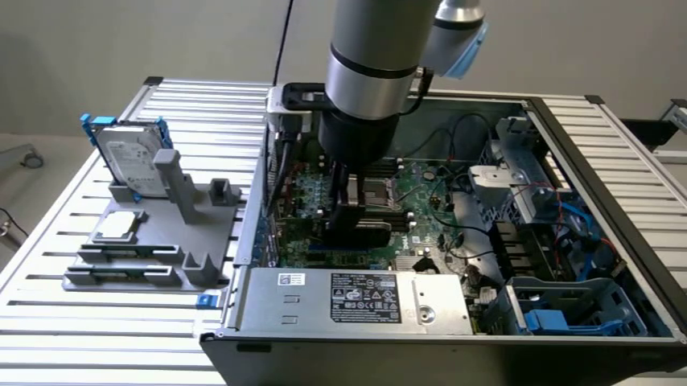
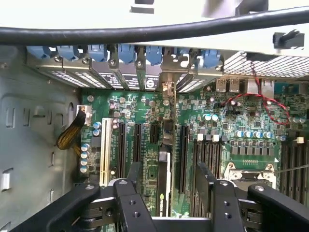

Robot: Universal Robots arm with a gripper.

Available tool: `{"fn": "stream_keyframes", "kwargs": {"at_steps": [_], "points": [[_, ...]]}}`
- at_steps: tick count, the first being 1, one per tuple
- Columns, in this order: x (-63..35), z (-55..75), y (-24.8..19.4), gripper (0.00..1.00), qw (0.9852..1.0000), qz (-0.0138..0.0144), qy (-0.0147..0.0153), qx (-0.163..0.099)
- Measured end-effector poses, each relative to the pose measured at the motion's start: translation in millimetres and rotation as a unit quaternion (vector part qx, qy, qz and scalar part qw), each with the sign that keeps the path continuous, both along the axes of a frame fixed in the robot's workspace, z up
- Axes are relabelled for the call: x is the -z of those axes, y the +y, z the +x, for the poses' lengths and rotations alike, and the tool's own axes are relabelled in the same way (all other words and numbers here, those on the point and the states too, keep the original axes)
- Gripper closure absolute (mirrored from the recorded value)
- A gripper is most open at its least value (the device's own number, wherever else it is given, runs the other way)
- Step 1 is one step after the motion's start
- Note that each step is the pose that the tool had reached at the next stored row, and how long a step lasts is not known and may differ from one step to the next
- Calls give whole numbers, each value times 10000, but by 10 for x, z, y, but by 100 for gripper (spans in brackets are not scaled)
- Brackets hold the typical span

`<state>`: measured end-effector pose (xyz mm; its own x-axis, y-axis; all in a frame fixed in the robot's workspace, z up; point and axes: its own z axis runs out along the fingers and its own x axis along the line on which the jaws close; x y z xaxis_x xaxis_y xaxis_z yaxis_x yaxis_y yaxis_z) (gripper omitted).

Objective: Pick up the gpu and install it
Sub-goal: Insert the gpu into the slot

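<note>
The gpu [image 2: 167,133] stands on edge in a slot of the green motherboard [image 2: 241,121], its grey metal bracket [image 2: 166,79] up against the case's rear slot row. My gripper [image 2: 169,169] is open, one finger on each side of the card with a gap to each. In the exterior view the gripper [image 1: 359,213] reaches down into the open computer case [image 1: 601,185], just above the black card [image 1: 363,235].
A grey fixture [image 1: 161,249] on the exterior view's left holds a silver hard drive [image 1: 134,161] and a small CPU chip [image 1: 118,225]. Inside the case are the power supply [image 1: 355,297], a blue drive cage [image 1: 558,314], loose cables [image 1: 462,233] and the CPU socket [image 2: 248,176].
</note>
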<state>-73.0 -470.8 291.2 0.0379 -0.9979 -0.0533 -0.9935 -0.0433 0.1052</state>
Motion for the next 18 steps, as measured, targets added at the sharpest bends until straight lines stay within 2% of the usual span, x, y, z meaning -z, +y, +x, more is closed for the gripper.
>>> {"fn": "stream_keyframes", "kwargs": {"at_steps": [3,5,6,7,8,9,12,13,14,18], "points": [[-83,0,5,42,10000,0,1,0],[-85,-1,14,51,10000,1,1,1],[-87,-1,25,51,10000,0,1,1],[-87,0,30,57,10000,0,1,1],[-87,0,33,63,10000,0,1,0],[-87,0,34,63,10000,0,1,0],[-84,0,36,81,10000,0,1,0],[-79,0,37,81,10000,0,1,0],[-69,0,37,87,10000,0,1,0],[3,0,41,89,10000,-5,1,0]]}}
